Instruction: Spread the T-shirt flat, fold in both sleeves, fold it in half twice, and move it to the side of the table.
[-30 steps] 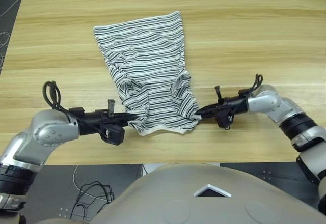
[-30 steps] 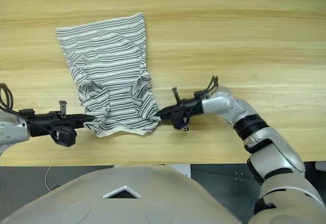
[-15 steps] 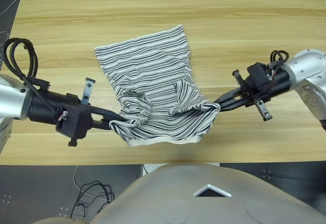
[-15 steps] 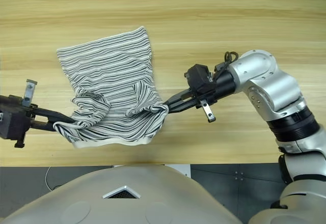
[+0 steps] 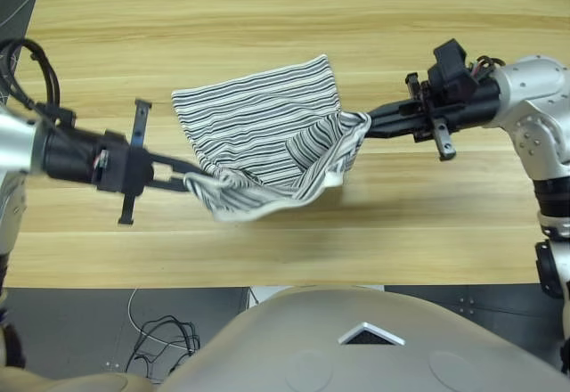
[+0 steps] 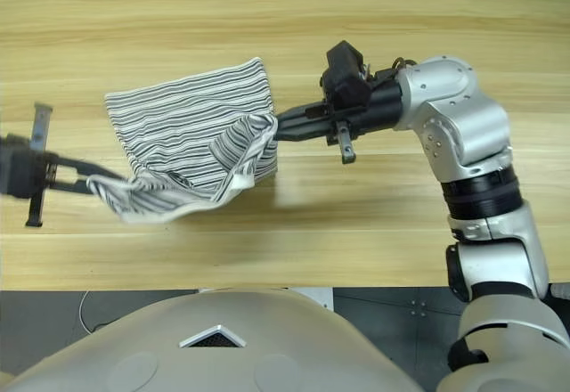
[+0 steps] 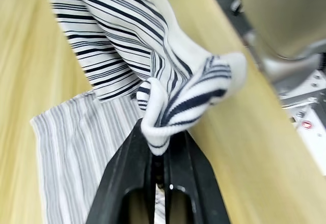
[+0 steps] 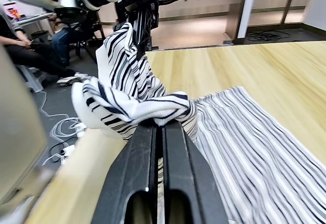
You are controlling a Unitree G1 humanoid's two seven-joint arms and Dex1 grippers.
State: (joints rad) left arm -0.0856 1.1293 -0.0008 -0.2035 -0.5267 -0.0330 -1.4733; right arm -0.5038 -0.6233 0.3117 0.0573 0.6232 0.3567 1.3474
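A black-and-white striped T-shirt [image 5: 258, 120] lies on the wooden table [image 5: 267, 18] with its near end lifted into the air. My left gripper [image 5: 198, 178] is shut on the near left corner, a bunched white-edged hem [image 7: 168, 107]. On the other side my right gripper [image 5: 361, 127] is shut on the near right corner [image 8: 147, 112], held higher and farther back. The cloth sags in a fold between the two grippers. The far part of the T-shirt [image 6: 191, 98] rests flat on the table.
Bare tabletop stretches to the far side and to the right of the shirt [image 5: 427, 18]. The table's near edge [image 5: 285, 281] runs well below the grippers. Cables lie on the floor below it [image 5: 151, 338].
Both grippers have lifted the near end of the T-shirt off the table and carried it toward the far side, folding it back over itself. The right gripper rose higher and farther.
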